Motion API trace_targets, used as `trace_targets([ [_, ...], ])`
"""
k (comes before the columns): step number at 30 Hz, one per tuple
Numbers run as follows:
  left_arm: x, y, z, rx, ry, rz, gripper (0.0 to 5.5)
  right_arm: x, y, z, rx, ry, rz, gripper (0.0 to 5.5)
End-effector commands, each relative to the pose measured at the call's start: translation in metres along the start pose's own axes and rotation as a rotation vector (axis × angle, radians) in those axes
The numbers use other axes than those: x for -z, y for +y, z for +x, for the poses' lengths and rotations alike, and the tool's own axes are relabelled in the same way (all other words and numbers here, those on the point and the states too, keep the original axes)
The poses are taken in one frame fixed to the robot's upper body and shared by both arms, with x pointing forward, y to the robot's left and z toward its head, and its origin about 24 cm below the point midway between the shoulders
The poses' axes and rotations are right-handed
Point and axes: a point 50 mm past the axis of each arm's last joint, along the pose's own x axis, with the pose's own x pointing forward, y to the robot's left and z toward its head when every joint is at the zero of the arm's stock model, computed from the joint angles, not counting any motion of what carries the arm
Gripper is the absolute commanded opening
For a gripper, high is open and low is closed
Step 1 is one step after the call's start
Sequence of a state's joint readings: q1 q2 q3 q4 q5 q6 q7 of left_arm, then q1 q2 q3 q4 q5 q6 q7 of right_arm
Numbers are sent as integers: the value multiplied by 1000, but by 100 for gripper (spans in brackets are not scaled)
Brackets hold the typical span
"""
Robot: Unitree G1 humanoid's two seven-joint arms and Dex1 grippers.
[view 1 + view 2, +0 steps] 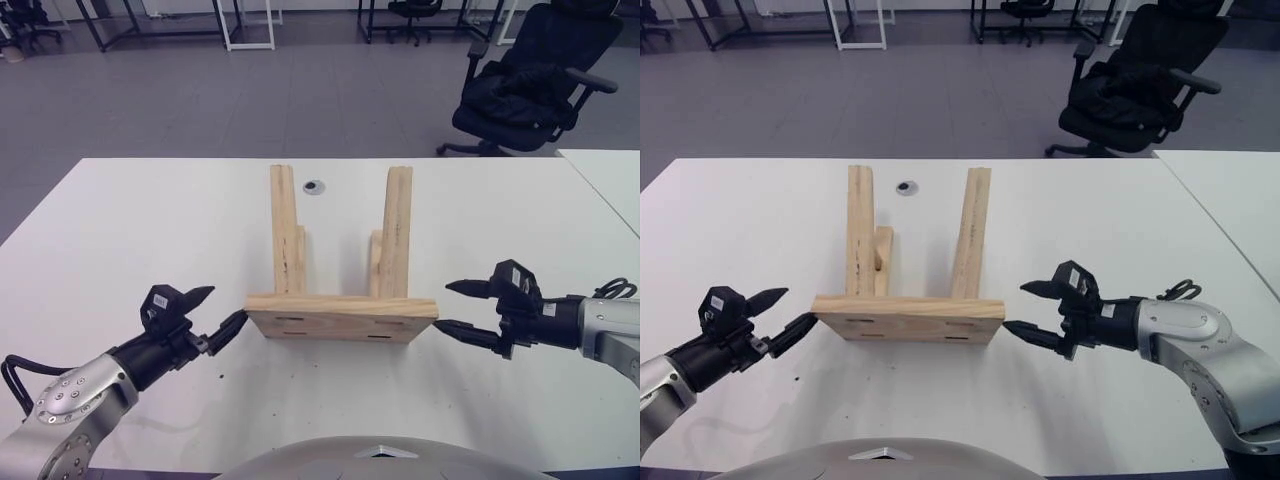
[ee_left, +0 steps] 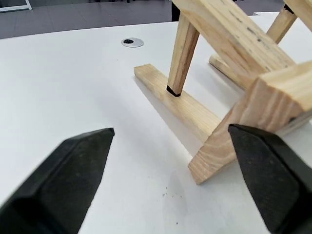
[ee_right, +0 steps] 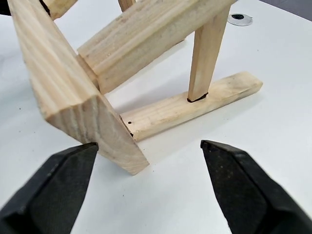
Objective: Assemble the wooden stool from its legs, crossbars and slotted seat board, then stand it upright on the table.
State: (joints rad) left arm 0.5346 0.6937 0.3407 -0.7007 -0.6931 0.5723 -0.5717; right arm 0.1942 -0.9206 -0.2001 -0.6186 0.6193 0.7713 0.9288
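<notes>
The assembled wooden stool lies on its side at the middle of the white table. Its slotted seat board stands on edge facing me, and four legs point away from me. A crossbar joins the upper and lower legs. My left gripper is open just off the board's left end, one fingertip nearly touching it. At the board's right end my right gripper is open, a small gap from the wood. Both wrist views show the board's end between black fingers.
A round cable grommet sits in the table behind the stool. A black office chair stands beyond the far right corner, and a second white table adjoins on the right. Bare tabletop lies to either side of the stool.
</notes>
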Motion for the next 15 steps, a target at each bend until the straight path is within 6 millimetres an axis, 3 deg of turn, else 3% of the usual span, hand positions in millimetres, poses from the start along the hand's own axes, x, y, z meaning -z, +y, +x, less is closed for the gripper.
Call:
trace_targets([
  [1,4,29,-15,62,164,162,435,13,-12,-9,10,110,-73,396],
  [5,5,32,-11,258,276,265,435,11,-13,-6,-78,122,-153,396],
  [10,-8,25,27,426,169,317,435,-5,-12,32,-179,23,-262,396],
  [12,-11,23,40,468,141,332,437,-7,-10,42,-209,9,-279,366],
  [15,-7,12,48,556,153,340,382,-5,-8,46,-232,31,-291,304],
])
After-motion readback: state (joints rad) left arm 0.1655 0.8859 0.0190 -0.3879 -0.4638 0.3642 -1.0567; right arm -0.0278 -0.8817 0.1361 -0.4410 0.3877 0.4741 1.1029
